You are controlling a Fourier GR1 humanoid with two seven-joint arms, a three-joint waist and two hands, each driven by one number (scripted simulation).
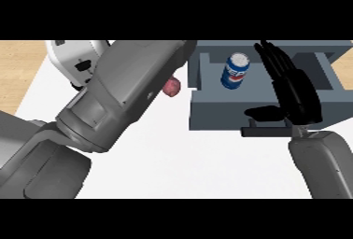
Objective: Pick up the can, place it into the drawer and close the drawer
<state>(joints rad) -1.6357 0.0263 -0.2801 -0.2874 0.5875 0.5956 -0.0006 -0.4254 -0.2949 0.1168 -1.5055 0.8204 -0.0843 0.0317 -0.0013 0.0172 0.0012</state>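
Hand (298, 99) open flat over drawer (215, 116)

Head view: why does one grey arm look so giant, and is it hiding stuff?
In the head view, the left forearm looks giant, probably because it is nearest the camera; it covers part of a pink thing and a white appliance; the can in the drawer shows unhidden, with the open right robot hand to its right.
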